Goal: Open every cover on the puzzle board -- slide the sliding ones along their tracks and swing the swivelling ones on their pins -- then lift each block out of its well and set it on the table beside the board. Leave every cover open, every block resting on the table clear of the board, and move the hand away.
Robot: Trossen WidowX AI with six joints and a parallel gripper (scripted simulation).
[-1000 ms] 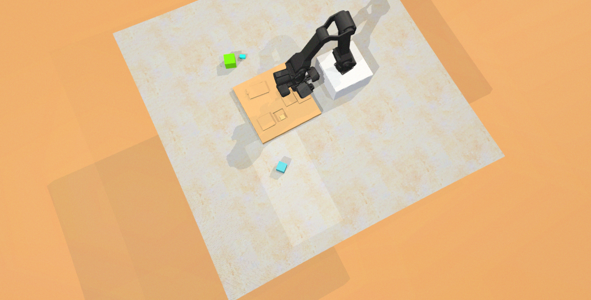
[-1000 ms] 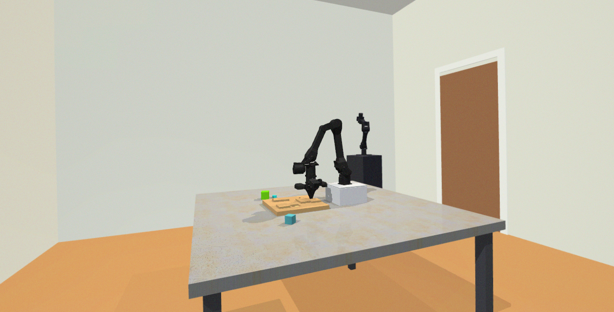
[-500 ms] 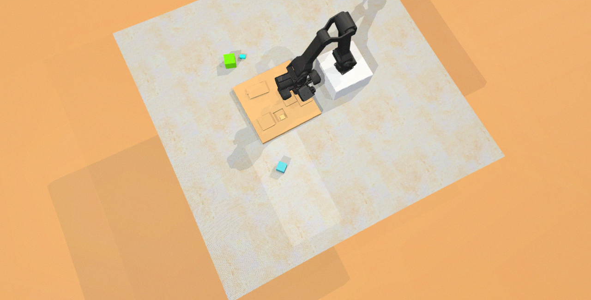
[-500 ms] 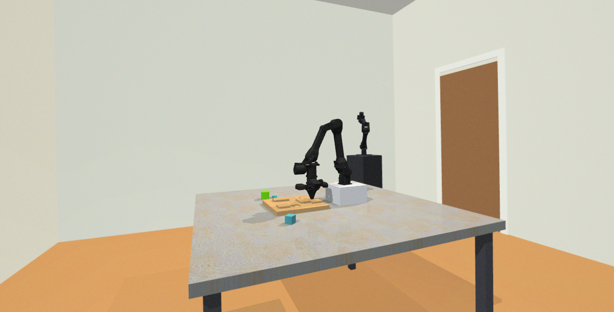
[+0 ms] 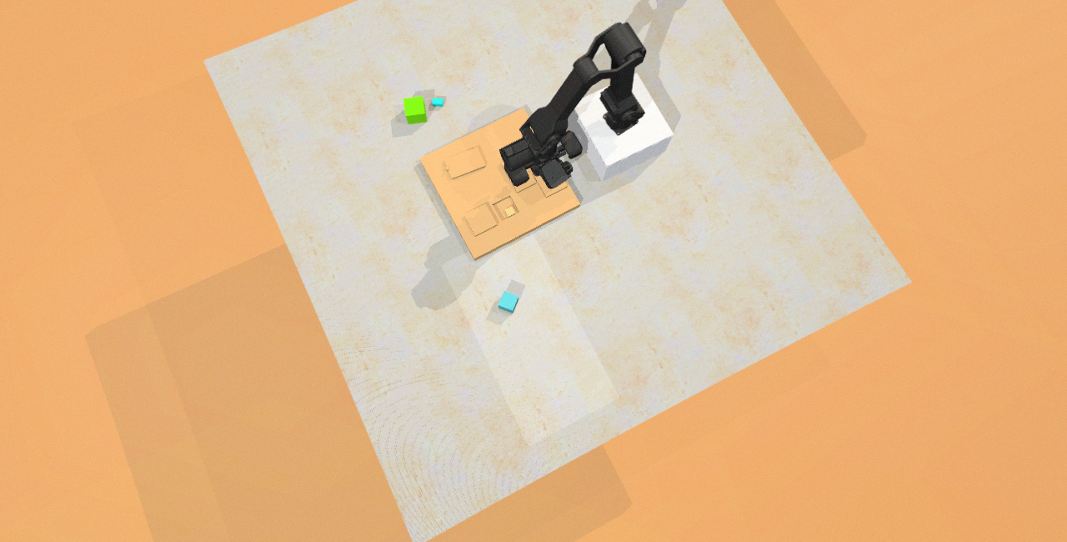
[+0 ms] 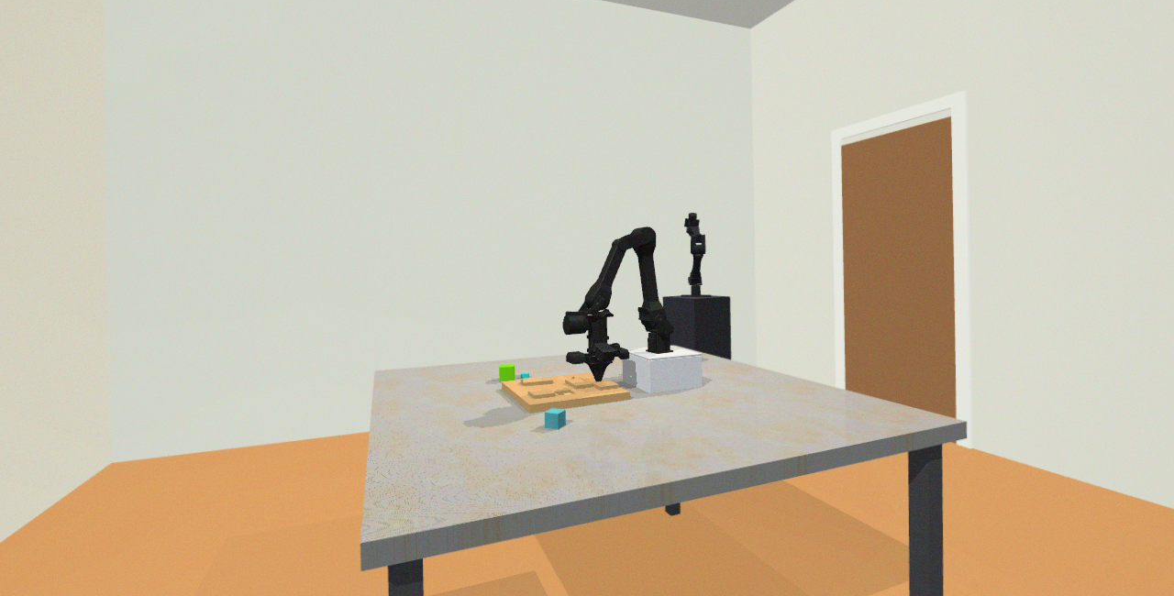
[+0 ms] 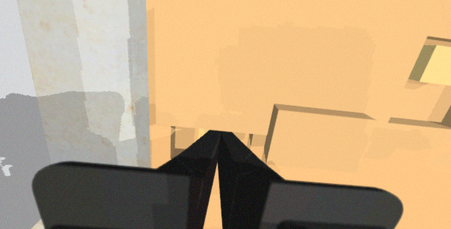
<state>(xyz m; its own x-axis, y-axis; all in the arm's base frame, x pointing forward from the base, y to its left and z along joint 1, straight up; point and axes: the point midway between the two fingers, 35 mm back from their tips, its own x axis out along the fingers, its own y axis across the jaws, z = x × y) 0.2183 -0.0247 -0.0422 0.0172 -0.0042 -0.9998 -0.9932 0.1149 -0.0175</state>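
My gripper is shut and empty, its tips low over the arm-side part of the orange puzzle board. A raised cover lies just right of the tips in the wrist view. A recess shows partly beside the fingers. An open well has a pale yellow surface inside; block or floor, I cannot tell. Two more covers show: one at the far left, one beside the open well. The arm hides part of the board in the top view.
A green block and a small cyan block rest on the table beyond the board. A larger cyan block rests on the near side. The white arm base stands right of the board.
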